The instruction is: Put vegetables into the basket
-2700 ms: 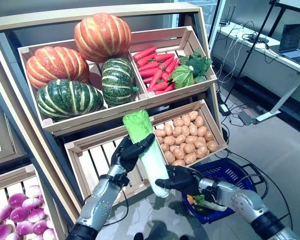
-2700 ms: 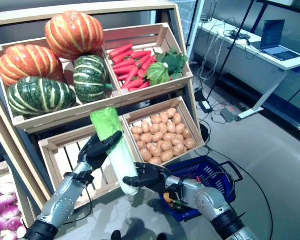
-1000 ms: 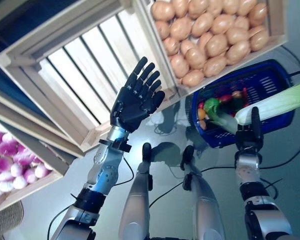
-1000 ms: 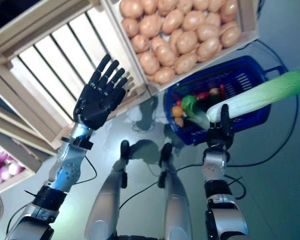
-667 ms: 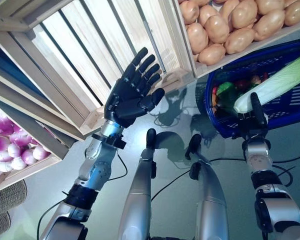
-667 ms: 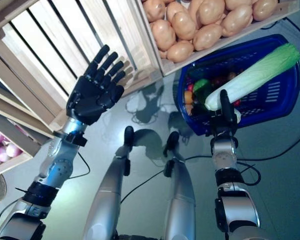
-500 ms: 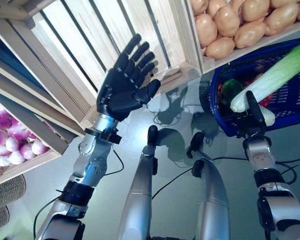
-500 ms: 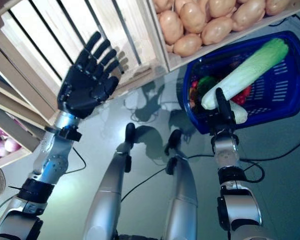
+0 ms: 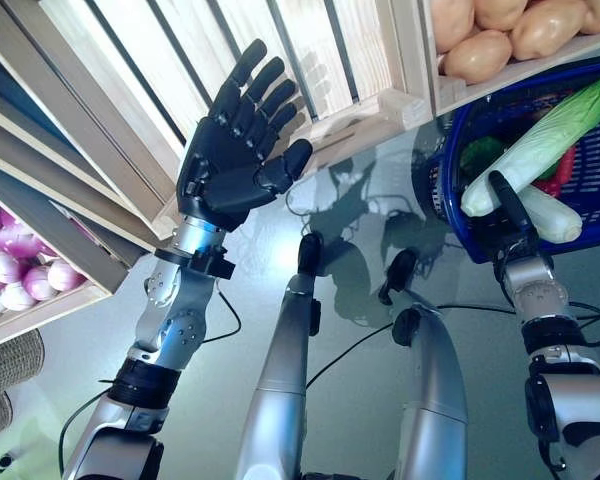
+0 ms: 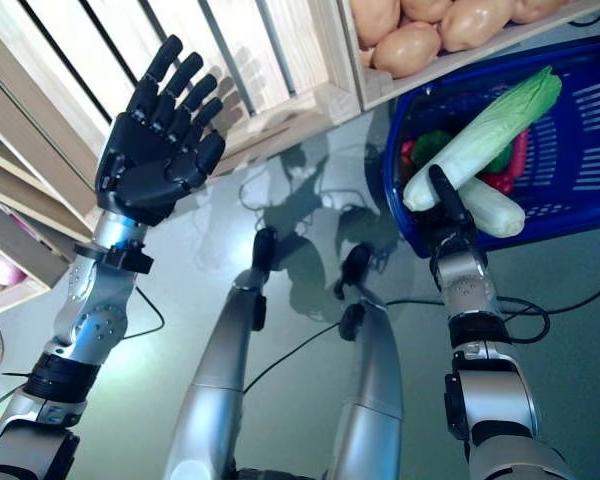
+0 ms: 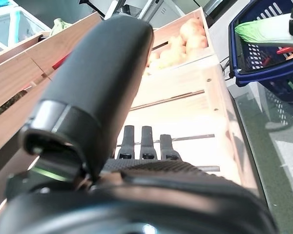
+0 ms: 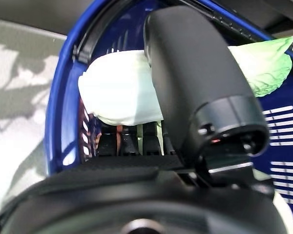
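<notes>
A wooden produce stand (image 9: 360, 105) rose over a glossy grey floor, its slatted crate bare in front of the robot and a crate of potatoes (image 9: 477, 55) beside it, with purple onions (image 9: 10, 270) in a lower bin off to the left. The blue basket (image 10: 592, 215) sat on the floor under the potato crate. The right hand (image 10: 446, 222) held a napa cabbage (image 10: 480, 135) by its white base, thumb over the top and fingers curled beneath, the leafy end slanting above the basket's contents. The left hand (image 9: 230, 160) was raised with fingers straight and spread, holding nothing. The cabbage was long, so if let go while slanted it could probably catch on the rim and tip out onto the floor, or roll off the pile beneath. Counted: one basket, one cabbage in hand, one pale long vegetable (image 10: 492, 208) lying under it, some red and green items I could not count, and more than three potatoes in the head views.
</notes>
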You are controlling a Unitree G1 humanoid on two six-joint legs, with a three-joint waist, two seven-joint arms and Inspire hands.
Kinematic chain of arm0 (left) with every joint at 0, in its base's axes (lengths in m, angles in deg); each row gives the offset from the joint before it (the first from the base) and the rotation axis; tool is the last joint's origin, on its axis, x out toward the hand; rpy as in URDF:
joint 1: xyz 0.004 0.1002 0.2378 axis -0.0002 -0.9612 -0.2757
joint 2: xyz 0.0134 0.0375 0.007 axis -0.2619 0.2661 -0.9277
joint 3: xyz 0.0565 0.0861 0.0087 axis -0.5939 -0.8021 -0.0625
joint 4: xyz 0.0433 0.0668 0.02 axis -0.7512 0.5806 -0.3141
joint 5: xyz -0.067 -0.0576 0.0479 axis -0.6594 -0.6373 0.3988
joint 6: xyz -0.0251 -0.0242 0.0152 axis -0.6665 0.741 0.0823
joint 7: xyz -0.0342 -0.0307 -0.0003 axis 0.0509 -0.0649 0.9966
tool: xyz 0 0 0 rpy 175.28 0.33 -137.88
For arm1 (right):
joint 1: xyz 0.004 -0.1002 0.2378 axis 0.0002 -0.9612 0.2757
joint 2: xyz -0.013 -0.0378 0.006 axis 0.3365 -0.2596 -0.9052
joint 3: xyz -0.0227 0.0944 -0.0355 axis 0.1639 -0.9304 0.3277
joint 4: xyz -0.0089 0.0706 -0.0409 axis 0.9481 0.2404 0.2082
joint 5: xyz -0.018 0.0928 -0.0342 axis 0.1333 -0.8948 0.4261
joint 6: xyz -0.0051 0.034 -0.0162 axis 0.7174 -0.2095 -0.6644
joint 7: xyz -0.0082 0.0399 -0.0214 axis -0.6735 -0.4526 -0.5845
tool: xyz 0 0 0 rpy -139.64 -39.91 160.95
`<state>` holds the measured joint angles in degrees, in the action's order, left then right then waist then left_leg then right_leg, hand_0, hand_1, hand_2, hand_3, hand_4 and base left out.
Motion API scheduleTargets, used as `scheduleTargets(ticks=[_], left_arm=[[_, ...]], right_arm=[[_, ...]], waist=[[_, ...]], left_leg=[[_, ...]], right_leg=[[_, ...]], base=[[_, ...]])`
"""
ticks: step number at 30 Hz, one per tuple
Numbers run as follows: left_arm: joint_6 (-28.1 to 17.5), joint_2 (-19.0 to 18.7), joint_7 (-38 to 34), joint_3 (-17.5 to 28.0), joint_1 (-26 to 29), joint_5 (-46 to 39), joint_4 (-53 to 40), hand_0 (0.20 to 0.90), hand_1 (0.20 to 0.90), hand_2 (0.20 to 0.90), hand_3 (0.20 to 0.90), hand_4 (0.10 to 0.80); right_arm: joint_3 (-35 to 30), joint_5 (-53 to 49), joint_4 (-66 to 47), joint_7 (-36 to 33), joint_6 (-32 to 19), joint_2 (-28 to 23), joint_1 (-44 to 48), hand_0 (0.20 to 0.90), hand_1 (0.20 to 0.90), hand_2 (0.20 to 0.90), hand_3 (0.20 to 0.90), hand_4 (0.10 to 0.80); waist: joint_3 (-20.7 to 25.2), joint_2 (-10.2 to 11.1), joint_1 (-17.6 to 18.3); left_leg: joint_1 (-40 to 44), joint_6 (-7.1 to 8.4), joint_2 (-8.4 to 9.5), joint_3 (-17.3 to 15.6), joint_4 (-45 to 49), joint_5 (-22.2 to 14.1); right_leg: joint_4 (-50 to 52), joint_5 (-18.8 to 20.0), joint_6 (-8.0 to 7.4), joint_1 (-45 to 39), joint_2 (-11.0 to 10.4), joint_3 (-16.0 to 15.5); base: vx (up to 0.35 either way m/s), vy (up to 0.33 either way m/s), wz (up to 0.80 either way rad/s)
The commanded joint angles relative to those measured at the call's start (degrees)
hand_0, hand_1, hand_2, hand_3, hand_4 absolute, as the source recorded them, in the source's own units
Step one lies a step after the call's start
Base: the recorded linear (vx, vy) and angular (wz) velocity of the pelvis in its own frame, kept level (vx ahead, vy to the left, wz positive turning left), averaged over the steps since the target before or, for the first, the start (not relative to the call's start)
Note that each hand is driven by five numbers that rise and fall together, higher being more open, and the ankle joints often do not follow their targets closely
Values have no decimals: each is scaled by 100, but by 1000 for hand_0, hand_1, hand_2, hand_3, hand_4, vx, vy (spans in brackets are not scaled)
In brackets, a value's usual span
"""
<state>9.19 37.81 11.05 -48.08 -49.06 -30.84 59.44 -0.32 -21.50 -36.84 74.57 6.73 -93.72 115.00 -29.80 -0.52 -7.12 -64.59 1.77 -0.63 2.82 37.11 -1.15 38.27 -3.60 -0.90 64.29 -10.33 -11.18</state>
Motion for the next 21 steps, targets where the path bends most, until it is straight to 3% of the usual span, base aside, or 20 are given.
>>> scheduleTargets(ticks=[1,14,21], left_arm=[[-616,134,49,347,272,147,-995,900,900,900,900,800],[-678,75,8,310,381,116,-1024,900,900,900,900,800],[-563,17,118,273,355,228,-1049,900,900,900,900,800]], right_arm=[[-31,-343,-395,-221,-4,-261,-40,900,900,900,900,800],[-140,-218,-85,-956,-394,-349,62,900,900,900,900,800],[-78,367,-55,-1298,-797,-222,52,900,900,900,900,800]], waist=[[1,-303,-26],[1,-306,-12],[1,-256,-16]], left_leg=[[23,97,231,117,-178,-31],[258,93,243,100,-278,-54],[920,95,212,60,-664,-17]], right_leg=[[435,41,-271,-106,34,276],[217,109,-266,-357,103,232],[-398,213,-256,-1023,146,138]], base=[[0,0,0],[0,0,0],[0,0,0]])
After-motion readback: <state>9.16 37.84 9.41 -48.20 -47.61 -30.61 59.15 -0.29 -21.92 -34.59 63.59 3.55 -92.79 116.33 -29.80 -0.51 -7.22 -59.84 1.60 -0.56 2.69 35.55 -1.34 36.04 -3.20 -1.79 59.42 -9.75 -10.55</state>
